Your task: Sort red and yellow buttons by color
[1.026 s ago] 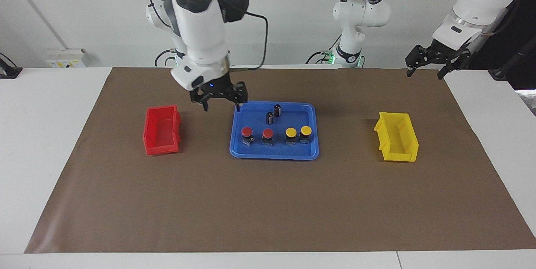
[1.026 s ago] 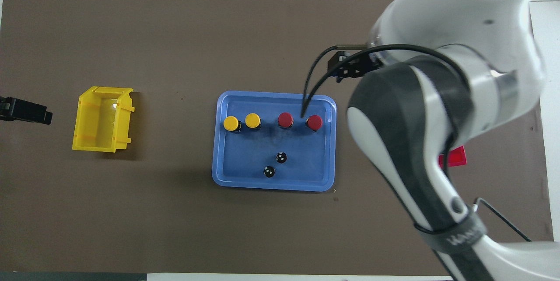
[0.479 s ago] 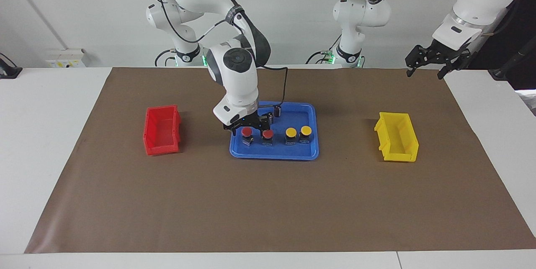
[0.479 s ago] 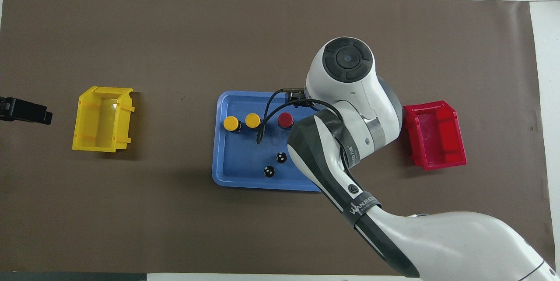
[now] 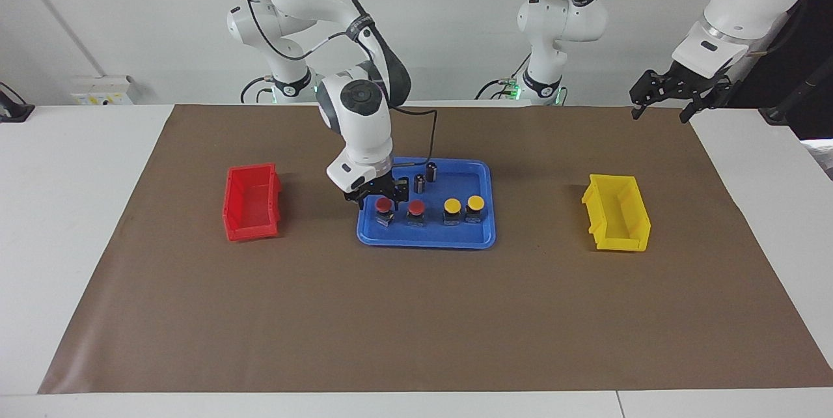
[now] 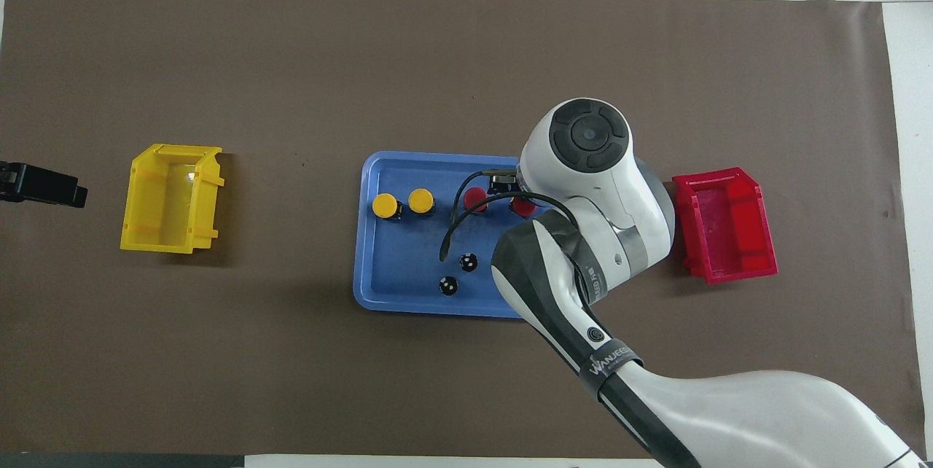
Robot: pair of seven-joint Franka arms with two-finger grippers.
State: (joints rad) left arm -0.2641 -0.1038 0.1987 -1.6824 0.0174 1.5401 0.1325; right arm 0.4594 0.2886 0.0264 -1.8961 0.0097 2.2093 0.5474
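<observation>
Four buttons stand in a row in the blue tray [image 5: 426, 240]. The two red buttons [image 5: 383, 204] [image 5: 416, 208] are toward the right arm's end, and the two yellow buttons [image 5: 452, 205] [image 5: 476, 202] toward the left arm's end. My right gripper [image 5: 382, 197] is coming down above the red button nearest the red bin. From overhead, the right arm covers part of that red button [image 6: 522, 207]. My left gripper [image 5: 664, 96] waits open, up over the mat's edge beyond the yellow bin, holding nothing.
Two dark capless cylinders [image 5: 420, 182] [image 5: 431, 172] stand in the tray, nearer the robots than the buttons. A red bin [image 5: 250, 202] sits on the brown mat toward the right arm's end. A yellow bin [image 5: 617, 213] sits toward the left arm's end.
My right gripper came down from above the tray's corner toward the end red button, and its jaws have narrowed. The left arm has not moved.
</observation>
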